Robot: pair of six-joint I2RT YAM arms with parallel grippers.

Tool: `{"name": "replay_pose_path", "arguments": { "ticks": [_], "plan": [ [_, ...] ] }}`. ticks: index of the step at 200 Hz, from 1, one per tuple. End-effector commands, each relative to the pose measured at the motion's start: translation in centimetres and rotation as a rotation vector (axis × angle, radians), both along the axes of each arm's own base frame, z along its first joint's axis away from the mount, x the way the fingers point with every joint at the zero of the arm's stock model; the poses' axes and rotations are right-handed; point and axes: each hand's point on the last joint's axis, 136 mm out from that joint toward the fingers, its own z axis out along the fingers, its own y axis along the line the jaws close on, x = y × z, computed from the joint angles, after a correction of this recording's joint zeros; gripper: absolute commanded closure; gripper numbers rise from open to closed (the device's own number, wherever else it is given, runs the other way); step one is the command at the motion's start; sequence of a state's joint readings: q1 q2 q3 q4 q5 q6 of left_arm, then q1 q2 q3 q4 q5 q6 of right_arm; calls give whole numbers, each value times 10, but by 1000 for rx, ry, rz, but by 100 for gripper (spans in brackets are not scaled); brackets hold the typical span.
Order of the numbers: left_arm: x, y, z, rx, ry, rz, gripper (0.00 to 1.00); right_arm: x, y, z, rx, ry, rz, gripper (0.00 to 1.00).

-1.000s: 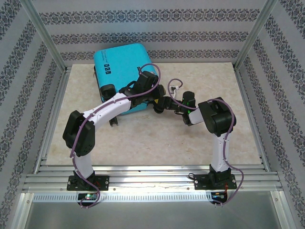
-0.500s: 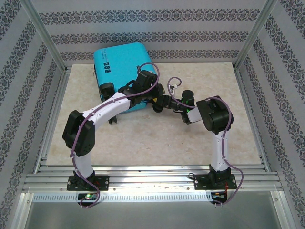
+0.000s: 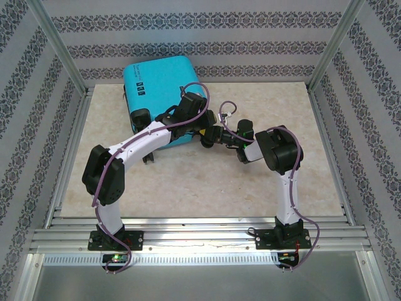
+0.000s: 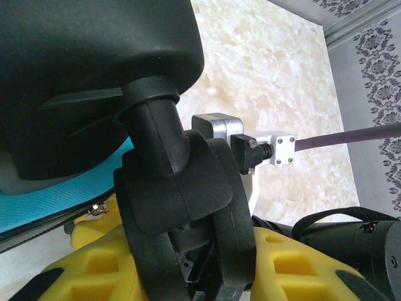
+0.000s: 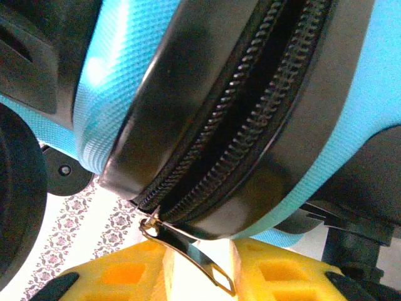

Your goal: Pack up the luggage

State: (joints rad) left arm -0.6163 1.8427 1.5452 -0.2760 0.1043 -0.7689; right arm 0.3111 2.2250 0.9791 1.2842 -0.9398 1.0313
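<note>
The pale stone-patterned table (image 3: 250,182) carries the luggage (image 3: 156,84) at its far left corner, lying flat with its turquoise shell up and its halves together. The left arm (image 3: 144,141) reaches across to the case's near right corner, and the right arm (image 3: 279,153) bends in toward the same corner from the right. There the left gripper (image 4: 188,251) is clamped on a black wheel (image 4: 182,200) of the case, a yellow pad against each side. The right gripper (image 5: 199,263) sits just under the black zipper band (image 5: 232,125), its fingers apart, with the small metal zipper pull (image 5: 188,257) hanging in the gap between them.
</note>
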Motion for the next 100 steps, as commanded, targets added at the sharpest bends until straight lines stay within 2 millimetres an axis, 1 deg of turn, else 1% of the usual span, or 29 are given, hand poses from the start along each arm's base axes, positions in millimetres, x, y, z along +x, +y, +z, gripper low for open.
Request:
{"name": "replay_pose_path", "arguments": {
  "ticks": [1,30,73,87,100],
  "plan": [
    [13,-28,99,-171,-272,-91,91,5,6,27,49,-107,17,75],
    [13,-27,97,-168,-271,-90,91,8,3,30,54,-104,3,84],
    [12,-27,95,-165,-268,-91,91,3,-1,35,47,-118,-11,86],
    [12,-27,95,-164,-268,-93,91,4,-4,32,43,-114,-30,88],
    [11,-27,95,-164,-268,-94,91,6,-6,29,40,-106,-47,92]
  ]
}}
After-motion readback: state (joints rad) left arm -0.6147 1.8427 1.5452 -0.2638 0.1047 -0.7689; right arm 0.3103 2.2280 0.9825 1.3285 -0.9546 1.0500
